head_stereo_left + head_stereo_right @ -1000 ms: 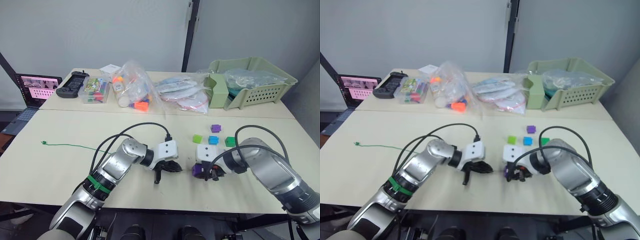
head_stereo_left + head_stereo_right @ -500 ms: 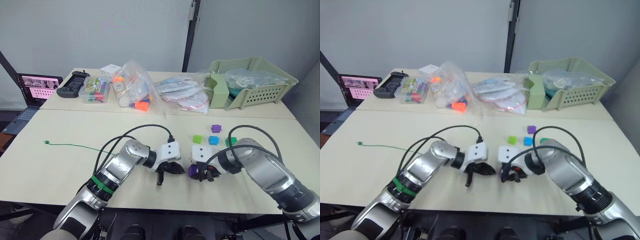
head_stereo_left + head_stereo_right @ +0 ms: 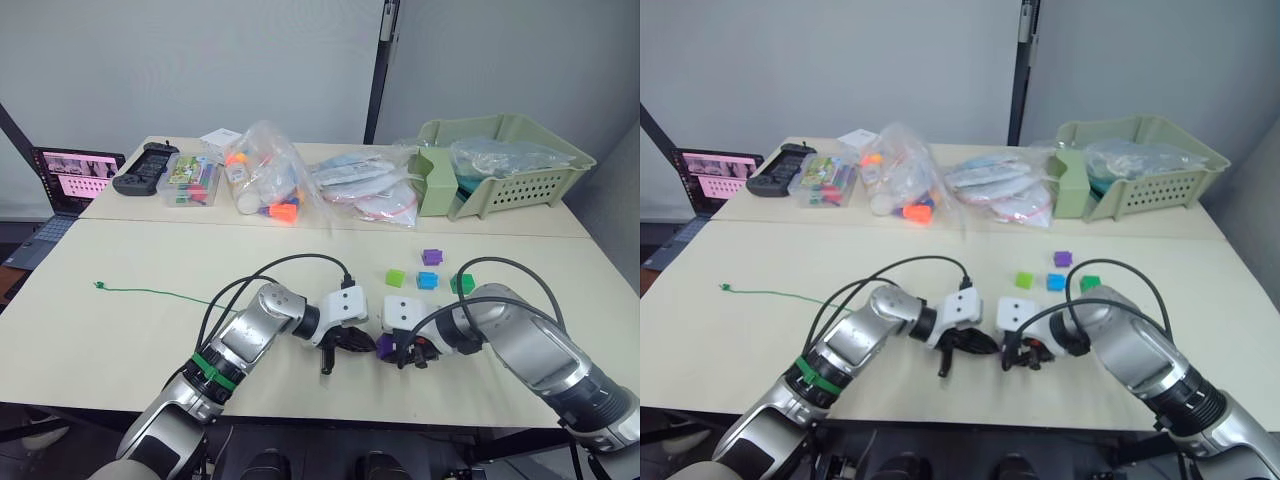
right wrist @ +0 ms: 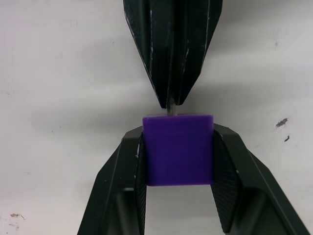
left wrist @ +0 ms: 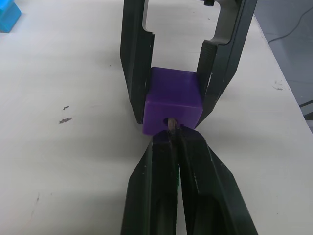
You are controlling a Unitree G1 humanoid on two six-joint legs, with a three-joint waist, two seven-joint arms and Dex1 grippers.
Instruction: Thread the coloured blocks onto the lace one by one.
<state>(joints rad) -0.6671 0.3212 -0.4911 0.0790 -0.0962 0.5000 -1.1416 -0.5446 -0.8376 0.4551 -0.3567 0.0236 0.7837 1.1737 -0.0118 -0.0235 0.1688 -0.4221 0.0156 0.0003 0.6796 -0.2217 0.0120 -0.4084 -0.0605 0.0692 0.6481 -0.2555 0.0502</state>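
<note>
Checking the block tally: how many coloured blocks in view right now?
5. Purple block clamped in the right gripper, meeting the left gripper. On the table beyond: light green, blue, dark green, second purple.

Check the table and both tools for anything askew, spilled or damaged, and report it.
Nothing stands out. The right tool grips the purple block squarely, and the left tool holds the lace tip at the block's hole. The other blocks sit loose on the table just beyond the grippers.
</note>
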